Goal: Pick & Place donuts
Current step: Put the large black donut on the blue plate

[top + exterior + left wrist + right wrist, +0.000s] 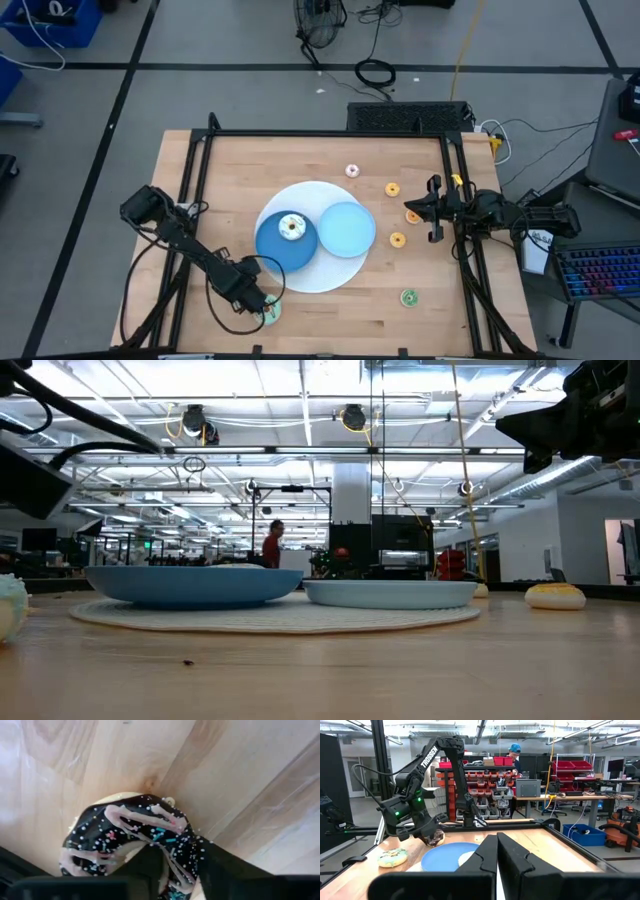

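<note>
Left gripper (165, 870) low at the near counter (330, 315) edge, fingers (220, 870) grasping the chocolate donut (130, 840) through its ring; right gripper (496, 855) clenched, waiting far side.

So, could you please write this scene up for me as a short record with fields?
left gripper: near the table's lower-left corner in the high view, closed on the chocolate donut
right gripper: shut, empty, waiting at the table's right edge
green donut: on the table beside the left gripper
white donut: on the dark blue plate
light blue plate: empty, on the white mat
small donuts: five, loose on the table's right part
</note>
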Robot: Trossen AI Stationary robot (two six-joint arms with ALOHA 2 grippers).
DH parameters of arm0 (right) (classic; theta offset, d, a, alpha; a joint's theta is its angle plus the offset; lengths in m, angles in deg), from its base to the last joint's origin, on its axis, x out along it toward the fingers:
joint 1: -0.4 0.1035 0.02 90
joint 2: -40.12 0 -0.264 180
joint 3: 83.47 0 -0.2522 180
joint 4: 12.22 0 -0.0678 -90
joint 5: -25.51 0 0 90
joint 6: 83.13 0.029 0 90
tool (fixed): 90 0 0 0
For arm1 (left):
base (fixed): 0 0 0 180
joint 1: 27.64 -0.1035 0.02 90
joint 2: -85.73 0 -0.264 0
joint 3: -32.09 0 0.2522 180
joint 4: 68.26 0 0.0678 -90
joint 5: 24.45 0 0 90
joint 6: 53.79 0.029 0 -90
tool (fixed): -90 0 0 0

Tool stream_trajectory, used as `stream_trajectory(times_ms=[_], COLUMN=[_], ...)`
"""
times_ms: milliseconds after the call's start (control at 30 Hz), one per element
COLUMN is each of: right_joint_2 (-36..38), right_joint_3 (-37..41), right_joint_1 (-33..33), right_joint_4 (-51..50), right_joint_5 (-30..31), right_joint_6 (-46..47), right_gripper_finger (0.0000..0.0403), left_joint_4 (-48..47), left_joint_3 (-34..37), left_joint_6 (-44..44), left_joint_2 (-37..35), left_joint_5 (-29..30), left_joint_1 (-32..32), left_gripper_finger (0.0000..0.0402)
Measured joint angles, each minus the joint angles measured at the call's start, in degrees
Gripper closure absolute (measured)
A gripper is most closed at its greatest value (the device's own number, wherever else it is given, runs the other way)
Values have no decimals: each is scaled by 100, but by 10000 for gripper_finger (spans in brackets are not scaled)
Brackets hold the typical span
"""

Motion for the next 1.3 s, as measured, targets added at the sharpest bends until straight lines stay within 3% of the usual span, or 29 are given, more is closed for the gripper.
stream_trajectory(times_ms=[233, 567, 733, 1067, 1300], right_joint_2=[0, 0, 0, 0, 0], right_joint_3=[0, 0, 0, 0, 0], right_joint_1=[1, -1, 0, 1, 1], right_joint_4=[-1, 0, 1, 0, -2], right_joint_5=[0, 0, 0, 0, 0], right_joint_6=[-1, -1, -1, -1, -1], right_gripper_finger=[403, 403, 403, 403, 403], left_joint_4=[-323, -644, -684, -671, -123], left_joint_3=[-2, -11, -13, -661, -680], left_joint_6=[142, 183, 294, 2299, 3410], left_joint_2=[-83, -962, -1503, -1621, -1157], left_joint_5=[9, 141, 543, 1484, 1428], left_joint_1=[-118, -458, -770, -1955, -2548], left_gripper_finger=[388, 391, 389, 391, 391])
